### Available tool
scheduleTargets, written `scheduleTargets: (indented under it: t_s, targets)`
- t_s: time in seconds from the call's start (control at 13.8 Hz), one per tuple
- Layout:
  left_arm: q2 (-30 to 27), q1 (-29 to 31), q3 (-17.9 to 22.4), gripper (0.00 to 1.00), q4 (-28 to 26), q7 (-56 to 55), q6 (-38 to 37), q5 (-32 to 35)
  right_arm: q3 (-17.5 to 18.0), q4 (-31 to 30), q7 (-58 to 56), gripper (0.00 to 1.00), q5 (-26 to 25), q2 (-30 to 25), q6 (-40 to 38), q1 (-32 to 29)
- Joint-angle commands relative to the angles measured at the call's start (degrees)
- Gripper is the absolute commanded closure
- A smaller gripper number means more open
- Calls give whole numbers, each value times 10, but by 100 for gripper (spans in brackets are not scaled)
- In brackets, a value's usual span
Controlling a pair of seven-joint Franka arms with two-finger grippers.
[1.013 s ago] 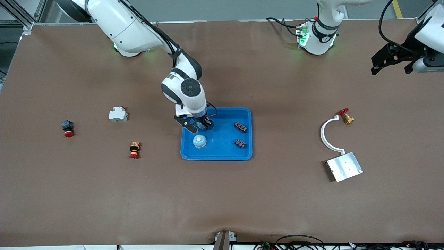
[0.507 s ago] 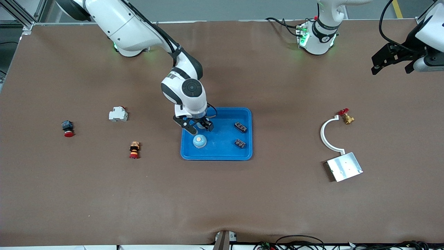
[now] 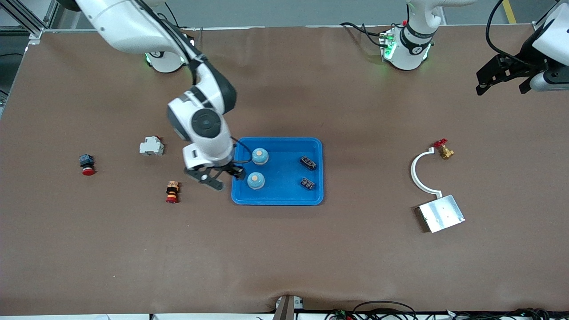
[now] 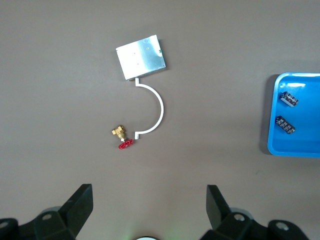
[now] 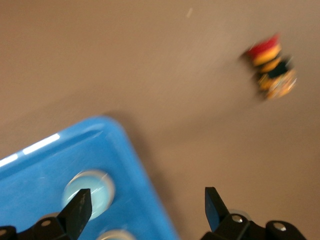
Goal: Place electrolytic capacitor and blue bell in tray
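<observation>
Right claw [image 3: 216,177] hung wide open and empty over the tray's [image 3: 284,195] rim. Both blue bells [image 3: 259,156] and two dark capacitors [image 3: 307,162] sat inside, so the job looked done. Left claw [image 3: 504,75] waited spread, empty, high above the bench [image 3: 284,258]. No legible labels, probably too small.

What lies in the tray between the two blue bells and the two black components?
Only bare tray floor, seen in the front view: the blue bells sit toward the right arm's end, the black components toward the left arm's end.
</observation>
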Motion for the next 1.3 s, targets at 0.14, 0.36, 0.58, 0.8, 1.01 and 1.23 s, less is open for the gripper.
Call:
scheduleTargets:
  t_s: [0.14,0.36,0.58,0.8,1.01,1.23]
  targets:
    - [-5,6,-1,0,6,6,-11,-3,16,-10,-231,0,14,-65,-41,-123]
    - [-6,6,3,0,6,11,-12,-3,16,-10,-333,0,35,-92,-55,-177]
    - [-6,6,4,0,7,11,-12,-3,11,-10,-451,0,82,-129,-77,-220]
    - [-9,6,5,0,7,11,-12,-3,-34,-11,-518,0,99,-173,-119,-212]
    - [-9,6,5,0,6,7,-12,-3,-105,-6,-591,0,137,-211,-158,-182]
    - [-10,6,5,0,6,4,-12,-3,-159,16,-620,0,145,-237,-199,-155]
